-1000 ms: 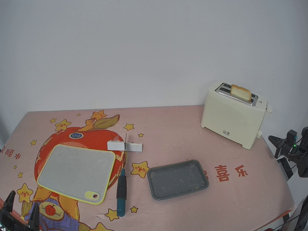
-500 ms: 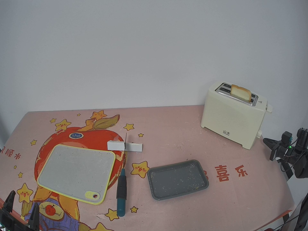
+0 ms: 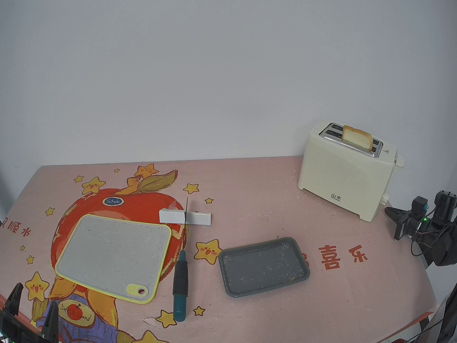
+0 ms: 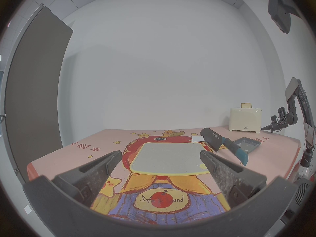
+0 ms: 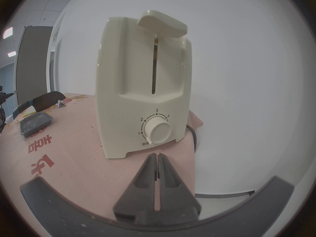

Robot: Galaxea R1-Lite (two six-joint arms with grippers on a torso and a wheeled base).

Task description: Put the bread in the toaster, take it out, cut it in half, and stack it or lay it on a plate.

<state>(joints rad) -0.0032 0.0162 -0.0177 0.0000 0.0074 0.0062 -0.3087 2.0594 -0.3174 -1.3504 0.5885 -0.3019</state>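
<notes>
A cream toaster [image 3: 349,173] stands at the table's far right, with a slice of bread [image 3: 357,137] sticking up from its slot. Its lever [image 5: 162,23] is up and a dial [image 5: 157,132] sits below. My right gripper [image 3: 390,212] is shut and empty, just off the toaster's lever end, pointing at it [image 5: 157,156]. The grey plate [image 3: 263,266] lies mid-table. A knife [image 3: 181,282] with a teal handle rests between the plate and the cutting board [image 3: 113,256]. My left gripper [image 4: 161,162] is open and empty at the near left corner [image 3: 31,310].
A white knife stand [image 3: 184,216] sits behind the cutting board. The table's right edge runs close to the toaster. A dark cord [image 5: 192,136] leaves the toaster's side. Crumbs dot the cloth around the plate.
My right gripper has moved left and a little down, closer to the toaster's lever end. Nothing else has shifted.
</notes>
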